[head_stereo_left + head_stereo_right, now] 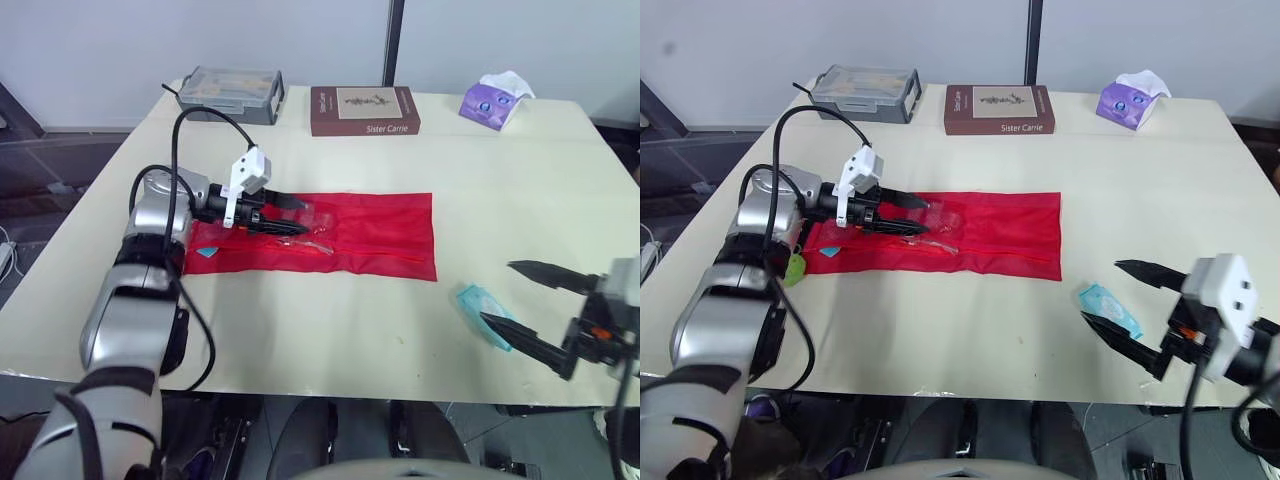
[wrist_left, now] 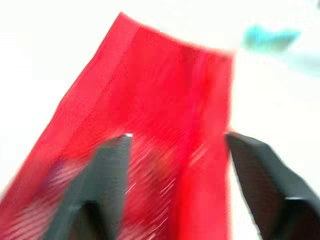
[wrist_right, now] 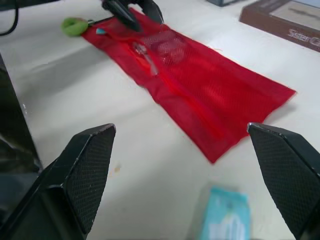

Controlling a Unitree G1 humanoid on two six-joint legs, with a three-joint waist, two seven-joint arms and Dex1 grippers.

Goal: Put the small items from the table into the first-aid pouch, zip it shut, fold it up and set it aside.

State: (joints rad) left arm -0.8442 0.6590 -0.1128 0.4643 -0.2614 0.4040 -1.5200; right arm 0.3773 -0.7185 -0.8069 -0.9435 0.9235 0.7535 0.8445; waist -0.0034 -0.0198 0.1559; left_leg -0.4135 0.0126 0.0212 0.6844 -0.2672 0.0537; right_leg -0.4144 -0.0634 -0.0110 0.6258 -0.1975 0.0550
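Observation:
The red mesh pouch (image 1: 370, 235) lies flat and unfolded in the middle of the table. My left gripper (image 1: 298, 216) hovers over its left end, open, with the mesh (image 2: 165, 100) showing between the fingers (image 2: 107, 185). Clear plastic-wrapped pieces (image 1: 310, 235) lie at the pouch just under that gripper. A small teal piece (image 1: 207, 252) sits at the pouch's left edge, and a green item (image 1: 795, 267) lies beside it. A teal packet (image 1: 480, 303) rests on the table near the front right. My right gripper (image 1: 497, 292) is open just beside it, holding nothing.
Along the table's far edge stand a grey lidded box (image 1: 228, 92), a brown book (image 1: 363, 110) and a purple tissue pack (image 1: 492, 102). The table's front edge (image 1: 350, 385) runs close below the right gripper.

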